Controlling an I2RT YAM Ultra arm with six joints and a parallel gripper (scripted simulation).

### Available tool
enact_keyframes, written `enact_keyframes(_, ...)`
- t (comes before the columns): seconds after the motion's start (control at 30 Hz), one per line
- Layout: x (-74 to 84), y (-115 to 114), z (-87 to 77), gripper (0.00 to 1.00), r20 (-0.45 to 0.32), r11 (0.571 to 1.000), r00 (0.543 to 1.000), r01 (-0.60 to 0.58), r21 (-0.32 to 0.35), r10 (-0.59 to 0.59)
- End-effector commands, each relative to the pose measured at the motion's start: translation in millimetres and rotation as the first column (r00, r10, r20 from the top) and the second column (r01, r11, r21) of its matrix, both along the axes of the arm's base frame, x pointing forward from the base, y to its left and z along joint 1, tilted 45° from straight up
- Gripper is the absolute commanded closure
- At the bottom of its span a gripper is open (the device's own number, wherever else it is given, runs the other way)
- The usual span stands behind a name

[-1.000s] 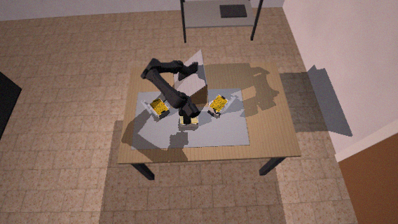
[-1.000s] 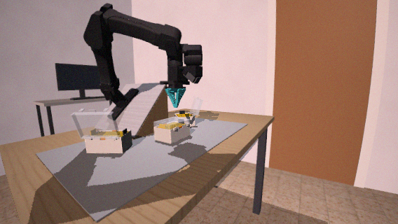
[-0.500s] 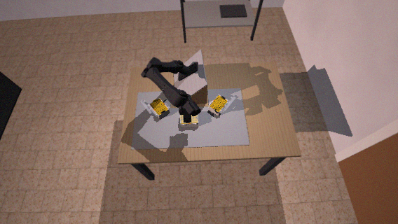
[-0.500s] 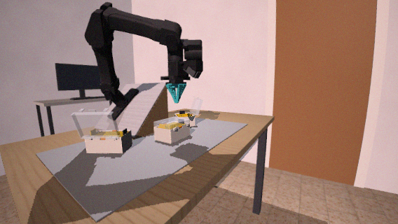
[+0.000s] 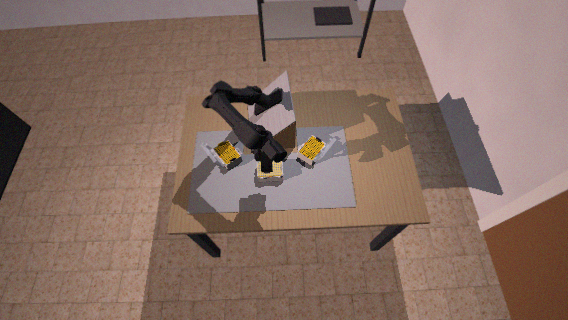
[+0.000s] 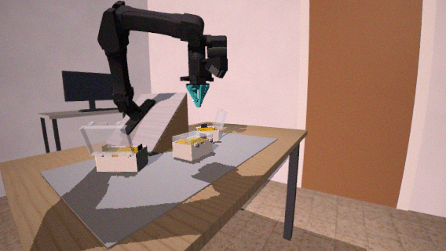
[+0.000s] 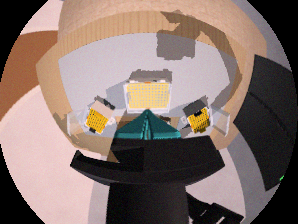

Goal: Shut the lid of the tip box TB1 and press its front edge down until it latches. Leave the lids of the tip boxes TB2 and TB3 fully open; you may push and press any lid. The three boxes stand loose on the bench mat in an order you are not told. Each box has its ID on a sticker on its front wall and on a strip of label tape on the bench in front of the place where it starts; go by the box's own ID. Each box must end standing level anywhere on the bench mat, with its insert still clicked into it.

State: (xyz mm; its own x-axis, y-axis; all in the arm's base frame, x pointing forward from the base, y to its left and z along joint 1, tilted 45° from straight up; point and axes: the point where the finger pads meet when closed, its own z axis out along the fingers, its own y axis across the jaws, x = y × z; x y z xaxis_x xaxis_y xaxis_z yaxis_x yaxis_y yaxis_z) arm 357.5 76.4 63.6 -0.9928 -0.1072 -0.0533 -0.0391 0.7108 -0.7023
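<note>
Closed, empty fingers (image 6: 198, 103) hung above middle box (image 6: 192, 147); ID unreadable, so wrong lid could be pressed.
</note>
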Motion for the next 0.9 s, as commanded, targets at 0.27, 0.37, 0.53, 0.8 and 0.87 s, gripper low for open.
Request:
enact_keyframes(0.27,-3.3,18.8,16.4,1.00,0.008,1.000,1.000,-0.025,-0.001,0.025)
enact_keyframes(0.37,-3.3,18.8,16.4,1.00,0.006,1.000,1.000,-0.026,-0.001,0.026)
enact_keyframes(0.53,-3.3,18.8,16.4,1.00,0.006,1.000,1.000,-0.026,-0.001,0.026)
enact_keyframes(0.8,-3.3,18.8,16.3,1.00,0.006,1.000,1.000,-0.026,-0.001,0.027)
enact_keyframes(0.87,-3.3,18.8,16.3,1.00,0.006,1.000,1.000,-0.026,-0.001,0.027)
